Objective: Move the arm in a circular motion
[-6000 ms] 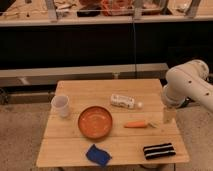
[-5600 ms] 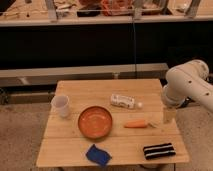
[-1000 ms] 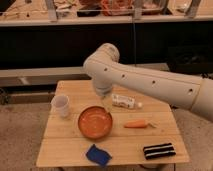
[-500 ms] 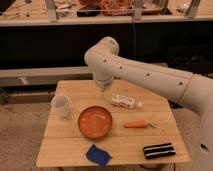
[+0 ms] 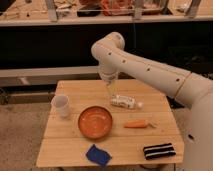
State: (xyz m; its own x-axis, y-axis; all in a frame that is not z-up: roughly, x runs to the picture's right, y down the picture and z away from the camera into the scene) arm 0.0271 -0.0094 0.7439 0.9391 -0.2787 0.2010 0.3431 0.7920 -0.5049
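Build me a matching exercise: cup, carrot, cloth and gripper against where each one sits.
Things:
1. cup
2. carrot
3. cloth
4. gripper

Places:
A. right of the bowl
B. hanging over the back of the table, just left of the bottle
C. on the table's left side
D. at the front edge, in front of the bowl

Pairs: 1-C, 2-A, 3-D, 4-B

Arm [image 5: 150,72]: glossy white, enters from 4 o'clock, slopes up toward 10 o'clock, bent at elbow. Gripper [image 5: 110,90]: pale narrow tip, hangs below elbow, pointing to 6 o'clock.
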